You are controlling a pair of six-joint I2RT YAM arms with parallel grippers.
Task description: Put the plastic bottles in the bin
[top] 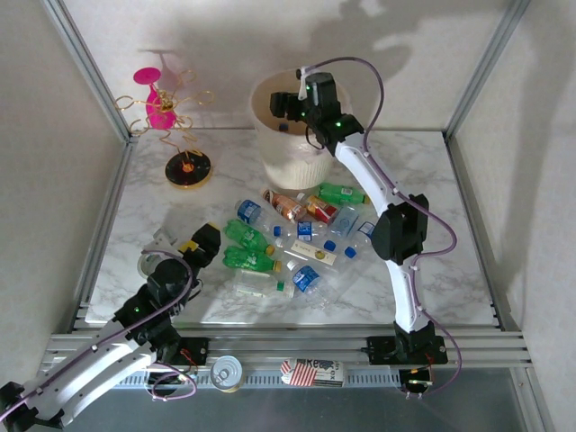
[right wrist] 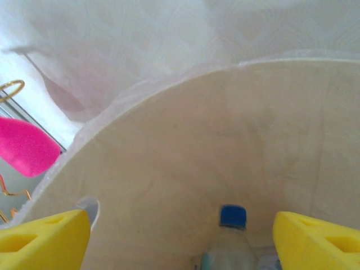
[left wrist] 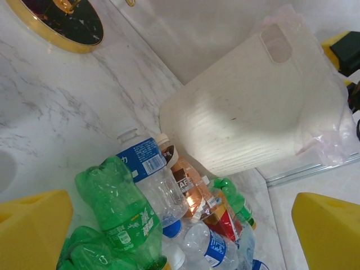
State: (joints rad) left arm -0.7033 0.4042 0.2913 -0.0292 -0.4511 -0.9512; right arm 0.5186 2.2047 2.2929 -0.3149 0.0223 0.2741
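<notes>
Well, marbled white tabletop (top: pixel 441 270) under scattered plastic bottles (top: pixel 301 232), pale walls (top: pixel 423 54) around.

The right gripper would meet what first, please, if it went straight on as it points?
Probably the inner wall of the bin, just ahead of the right gripper, though depth is unclear.

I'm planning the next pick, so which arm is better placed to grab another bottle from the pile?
Left. The left gripper is open right beside the green bottles, while the right gripper is open over the bin, away from them.
</notes>
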